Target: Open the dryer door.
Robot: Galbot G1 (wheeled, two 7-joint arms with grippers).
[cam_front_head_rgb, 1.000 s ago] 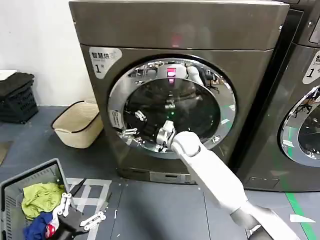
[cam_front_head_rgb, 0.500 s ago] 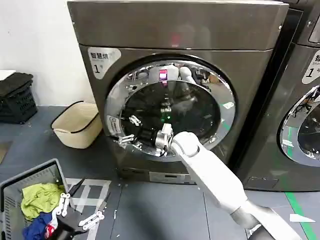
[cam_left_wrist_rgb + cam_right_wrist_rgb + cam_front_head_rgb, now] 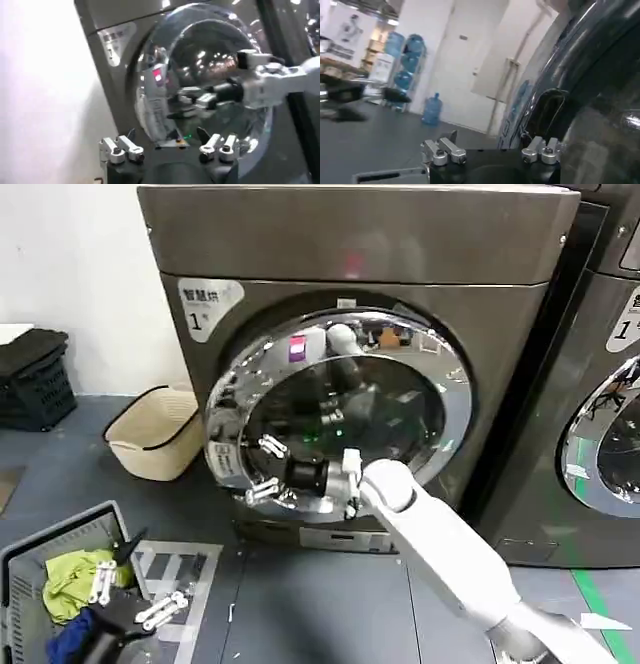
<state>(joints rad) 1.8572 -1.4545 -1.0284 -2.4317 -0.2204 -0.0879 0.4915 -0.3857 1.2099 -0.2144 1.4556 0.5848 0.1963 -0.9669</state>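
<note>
The dryer door point(image 3: 335, 409), dark glass in a wide chrome rim, stands slightly ajar on the bronze-grey machine point(image 3: 350, 244), its left edge swung out. My right gripper point(image 3: 265, 469) is at that left edge, open, with the rim point(image 3: 600, 75) running beside one finger. In the left wrist view the door point(image 3: 200, 75) and the right gripper point(image 3: 192, 100) on it are seen from the side. My left gripper point(image 3: 150, 609) hangs low at the left over the grey bin, open and holding nothing point(image 3: 167, 145).
A grey bin point(image 3: 25, 554) of clothes sits at the near left. A cream basket point(image 3: 155, 431) stands beside the machine, with a black crate point(image 3: 35, 379) against the wall. A second machine point(image 3: 600, 384) stands close on the right.
The door's left edge has swung outward and the right gripper has come left and toward me with it. The left gripper has shifted slightly left.
</note>
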